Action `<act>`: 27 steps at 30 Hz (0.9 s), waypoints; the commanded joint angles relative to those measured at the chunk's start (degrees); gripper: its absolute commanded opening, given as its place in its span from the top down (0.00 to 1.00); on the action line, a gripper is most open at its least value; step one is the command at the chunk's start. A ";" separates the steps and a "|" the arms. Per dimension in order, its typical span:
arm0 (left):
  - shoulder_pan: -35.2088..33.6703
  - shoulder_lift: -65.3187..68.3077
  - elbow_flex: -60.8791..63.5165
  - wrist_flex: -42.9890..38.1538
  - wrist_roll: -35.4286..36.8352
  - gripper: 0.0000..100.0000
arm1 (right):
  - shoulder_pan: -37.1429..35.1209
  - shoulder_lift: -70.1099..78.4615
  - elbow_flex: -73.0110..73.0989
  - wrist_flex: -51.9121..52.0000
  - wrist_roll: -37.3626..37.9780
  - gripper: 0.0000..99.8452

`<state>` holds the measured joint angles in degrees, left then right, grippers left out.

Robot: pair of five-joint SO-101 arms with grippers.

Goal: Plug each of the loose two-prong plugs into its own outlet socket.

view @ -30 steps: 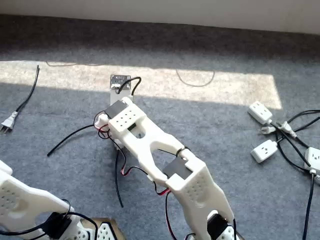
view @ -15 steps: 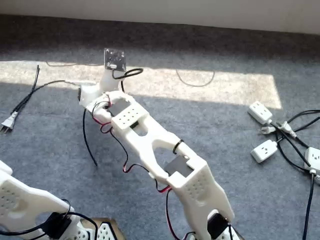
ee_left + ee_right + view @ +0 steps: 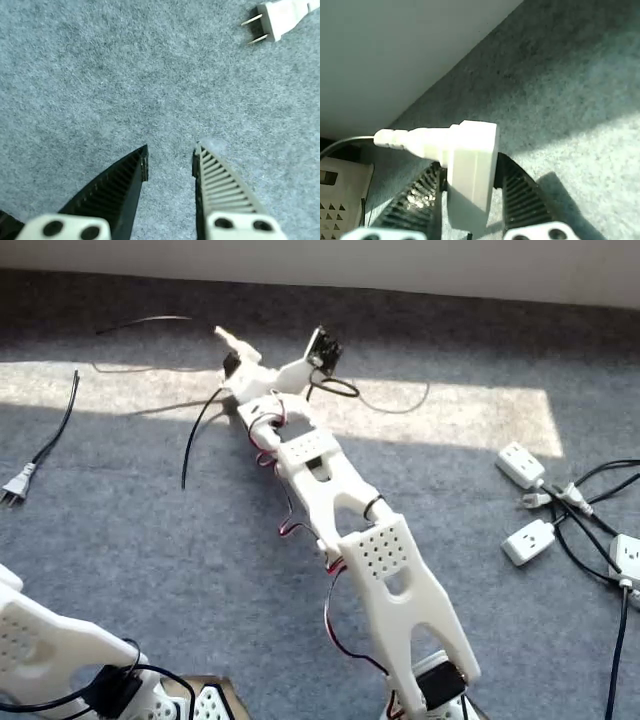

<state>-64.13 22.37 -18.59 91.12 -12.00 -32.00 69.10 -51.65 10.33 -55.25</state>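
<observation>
The grey carpet (image 3: 150, 540) is my whole working floor. My right arm (image 3: 370, 560) lies stretched far out across it, toward the wall. The right gripper (image 3: 470, 167) at its end is clamped on a white two-prong plug (image 3: 472, 150), with both ribbed fingers pressed against the plug's flat sides. The black cord (image 3: 195, 445) hangs from the gripper off to the left, away from the arm. I can't see from here which way the prongs face.

I judge the step in hand to be carrying this plug to a socket. The three white outlet sockets (image 3: 520, 465) lie well apart from the right gripper, off to the side of the arm's base. I want a slow swing that lets the cord trail free of the elbow. Before committing I should turn the wrist until the prongs show. The sockets sit loose on the carpet and may slide, so I'd push down into the slots, not sideways.

My left gripper (image 3: 170, 152) hangs just above the carpet with its fingers parted and nothing between them. A second plug (image 3: 272, 20) lies beyond its tips, toward the pale finger's side, with its prongs pointing back across the gap. It could wait, or that gripper could brace a socket.

I can read no brand, label or print on the plugs or sockets.
</observation>
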 commanded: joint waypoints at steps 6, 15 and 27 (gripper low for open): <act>-0.40 -3.21 -0.57 3.60 0.18 0.84 | 0.40 6.81 -31.69 14.90 -0.44 0.89; -0.40 -3.30 -0.57 3.60 0.09 0.84 | 1.80 7.25 -31.87 15.60 -0.26 0.88; 0.04 -3.30 -0.57 3.16 -3.60 0.84 | -0.13 7.34 -31.96 17.27 0.18 0.72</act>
<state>-64.13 22.37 -18.42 94.11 -14.90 -31.12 77.54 -80.13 27.47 -49.36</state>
